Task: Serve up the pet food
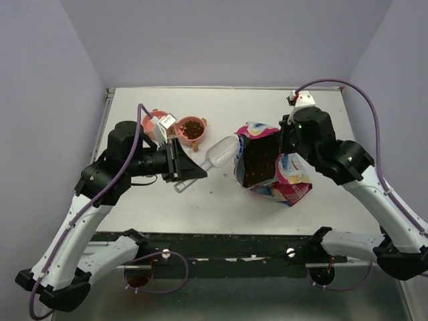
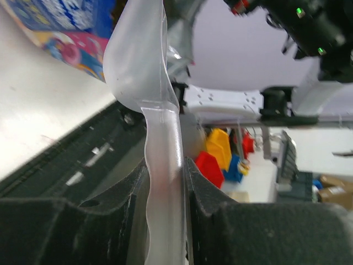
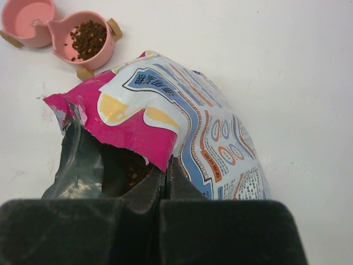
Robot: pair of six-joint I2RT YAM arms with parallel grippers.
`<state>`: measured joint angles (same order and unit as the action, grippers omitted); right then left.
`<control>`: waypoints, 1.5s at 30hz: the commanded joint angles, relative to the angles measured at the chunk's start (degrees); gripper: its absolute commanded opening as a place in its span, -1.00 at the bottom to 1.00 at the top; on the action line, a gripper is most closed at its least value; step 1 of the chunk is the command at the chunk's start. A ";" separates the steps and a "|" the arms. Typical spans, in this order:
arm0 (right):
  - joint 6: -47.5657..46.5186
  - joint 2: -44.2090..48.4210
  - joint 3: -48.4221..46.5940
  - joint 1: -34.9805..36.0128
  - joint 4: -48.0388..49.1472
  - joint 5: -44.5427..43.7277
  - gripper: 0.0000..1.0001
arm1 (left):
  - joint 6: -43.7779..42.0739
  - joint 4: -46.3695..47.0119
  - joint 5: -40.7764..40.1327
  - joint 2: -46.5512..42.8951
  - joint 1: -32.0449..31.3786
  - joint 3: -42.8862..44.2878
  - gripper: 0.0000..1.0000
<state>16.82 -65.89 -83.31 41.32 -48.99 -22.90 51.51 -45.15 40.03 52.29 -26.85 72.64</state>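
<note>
Dark brown kibble (image 1: 261, 162) fills the open pink bag (image 1: 294, 186) at table centre-right; more kibble (image 1: 192, 127) lies in the right cup of a pink double bowl (image 1: 204, 122). My left gripper (image 1: 194, 170) is shut on the handle of a clear plastic scoop (image 1: 221, 153), whose cup hangs between bowl and bag; the scoop shows in the left wrist view (image 2: 160, 165). My right gripper (image 3: 167, 165) is shut on the bag's torn rim (image 3: 140, 141), holding the mouth open. The bowl's kibble (image 3: 88, 37) shows in the right wrist view; its left cup (image 3: 30, 16) has none.
The white table's (image 1: 321, 120) walls stand close on three sides. A black rail (image 1: 221, 244) runs along the near edge. A few kibble crumbs (image 1: 212, 194) lie on the table near the scoop.
</note>
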 commanded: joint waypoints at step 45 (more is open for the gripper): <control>1.20 5.85 7.28 0.43 17.00 19.47 -0.99 | 28.32 6.61 -26.14 45.52 -18.94 12.62 -1.00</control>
<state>15.62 -62.57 -76.01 41.30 -39.55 -6.17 77.97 -50.76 19.99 93.62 -46.19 88.90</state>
